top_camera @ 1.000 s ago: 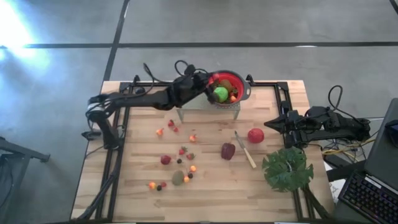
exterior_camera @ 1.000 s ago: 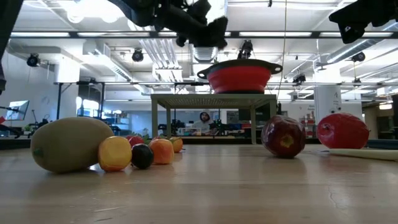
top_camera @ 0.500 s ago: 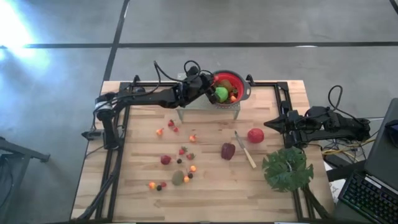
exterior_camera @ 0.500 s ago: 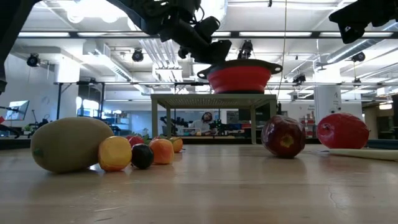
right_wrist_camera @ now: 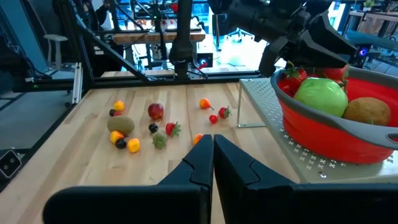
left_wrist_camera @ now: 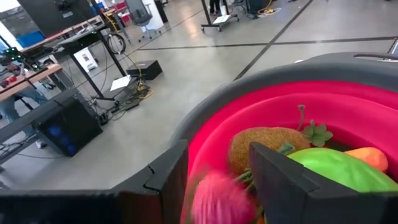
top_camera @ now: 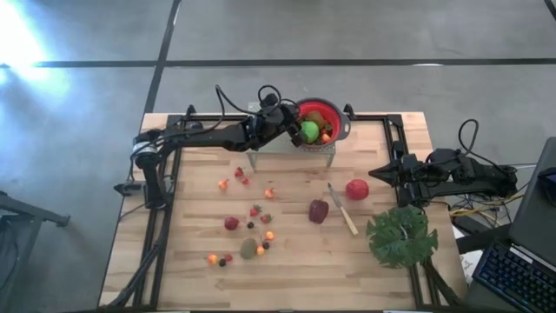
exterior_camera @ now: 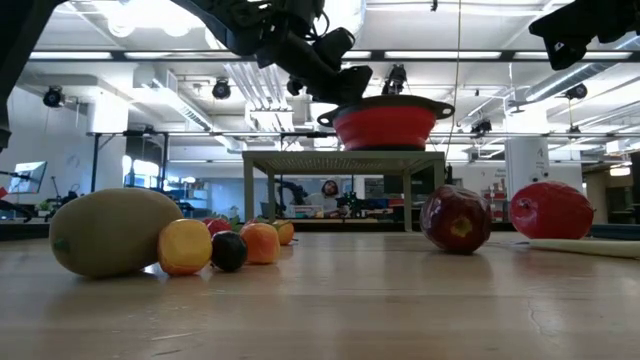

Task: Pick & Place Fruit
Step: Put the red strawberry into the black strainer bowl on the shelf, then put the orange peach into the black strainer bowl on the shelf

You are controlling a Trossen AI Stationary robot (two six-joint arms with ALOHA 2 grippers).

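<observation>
On the table's left half, loose small fruit; no readable writing anywhere. Left gripper, fingers parted over a blurred red strawberry, at the red bowl holding kiwi and green apple. Right gripper: closed, empty, at right edge.

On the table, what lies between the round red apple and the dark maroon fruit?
In the high view, the slim pale-handled knife lies slantwise between the round red apple and the dark maroon fruit.
</observation>
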